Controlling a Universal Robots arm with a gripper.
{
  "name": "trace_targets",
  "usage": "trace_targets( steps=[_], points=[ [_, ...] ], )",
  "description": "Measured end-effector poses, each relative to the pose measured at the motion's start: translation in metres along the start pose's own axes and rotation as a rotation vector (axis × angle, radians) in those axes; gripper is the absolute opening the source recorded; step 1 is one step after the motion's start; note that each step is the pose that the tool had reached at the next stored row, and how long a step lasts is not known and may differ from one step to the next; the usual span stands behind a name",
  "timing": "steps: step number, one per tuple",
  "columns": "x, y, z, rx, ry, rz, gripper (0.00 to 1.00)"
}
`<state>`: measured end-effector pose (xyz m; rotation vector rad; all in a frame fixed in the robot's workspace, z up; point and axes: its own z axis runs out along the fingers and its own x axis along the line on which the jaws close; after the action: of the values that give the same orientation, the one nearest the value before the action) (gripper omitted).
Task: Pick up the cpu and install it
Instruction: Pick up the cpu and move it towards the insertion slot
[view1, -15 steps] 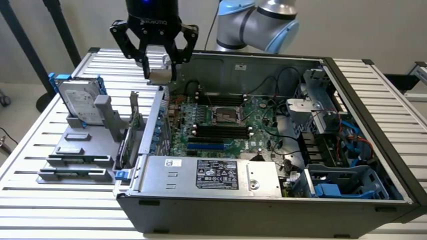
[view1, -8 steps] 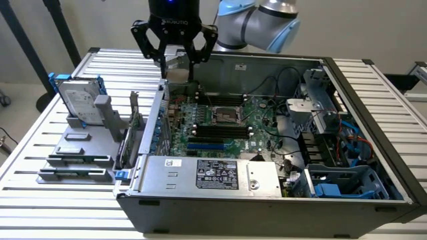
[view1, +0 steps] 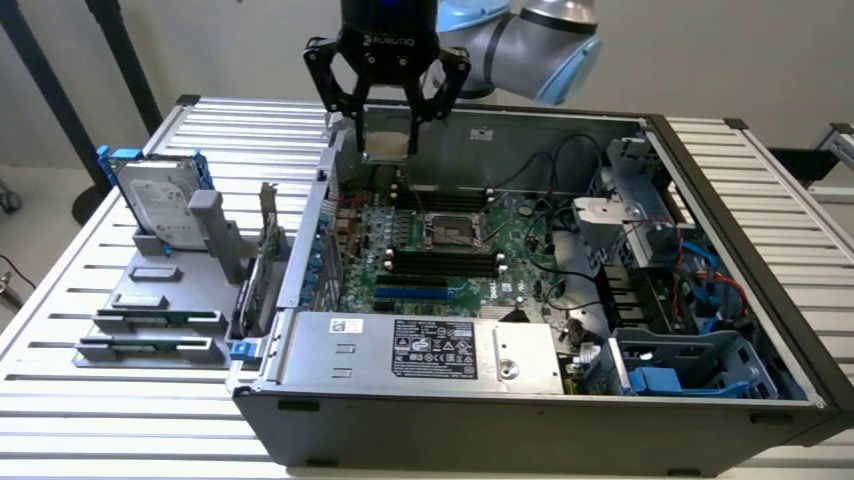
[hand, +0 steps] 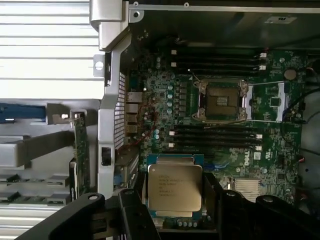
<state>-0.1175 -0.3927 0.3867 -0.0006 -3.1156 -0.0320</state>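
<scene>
Presently, cpu (hand: 175, 187): flat, silver top up, raised above the motherboard (hand: 165, 100), off to one side of the open socket (hand: 222, 100).
gripper (view1: 387, 138): jaws spread wide, clamping the cpu's opposite edges.
socket: inside the computer case (view1: 534, 415).

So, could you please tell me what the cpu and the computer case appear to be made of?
The cpu: its top looks like metal, dull silver with a soft sheen and printed text; the greenish rim suggests circuit board. The computer case: likely sheet metal, matte grey, judging by thin folded edges and a perforated wall.
</scene>
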Motion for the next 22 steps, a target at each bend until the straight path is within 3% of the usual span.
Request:
trace_targets(
  steps=[10, 22],
  points=[
    [-0.031, 0.0241, 0.0159, 0.0001, 0.0, 0.0, 0.55],
    [-0.054, 0.0599, 0.0379, 0.0, 0.0, 0.0, 0.55]
  ],
)
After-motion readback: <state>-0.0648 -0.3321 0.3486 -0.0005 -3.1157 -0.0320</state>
